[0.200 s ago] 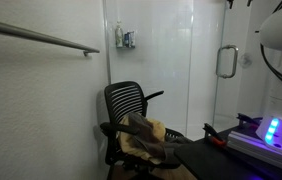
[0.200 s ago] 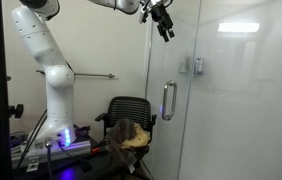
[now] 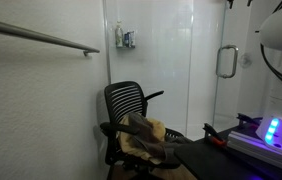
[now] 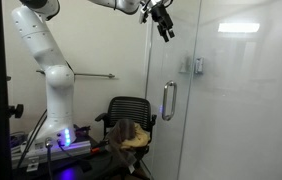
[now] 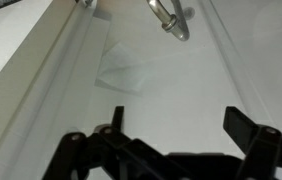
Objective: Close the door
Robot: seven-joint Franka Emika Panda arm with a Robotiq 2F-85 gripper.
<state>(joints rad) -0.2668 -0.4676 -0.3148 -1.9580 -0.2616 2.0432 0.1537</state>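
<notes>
The door (image 4: 221, 90) is a tall glossy white panel with a silver D-shaped handle (image 4: 167, 100) near its left edge. It also shows in an exterior view (image 3: 227, 92) with its handle (image 3: 226, 62). My gripper (image 4: 164, 22) is high up by the door's upper edge, well above the handle, and holds nothing. In the wrist view my gripper (image 5: 178, 122) is open, its two dark fingers (image 5: 247, 125) spread over the white panel, with the handle (image 5: 169, 18) at the top of the frame.
A black mesh office chair (image 4: 131, 118) with a brown cloth on it (image 3: 141, 132) stands by the door. A grey wall rail (image 3: 41, 38) runs along the wall. The robot base (image 4: 53, 110) and a lit unit (image 3: 266, 132) sit on a table.
</notes>
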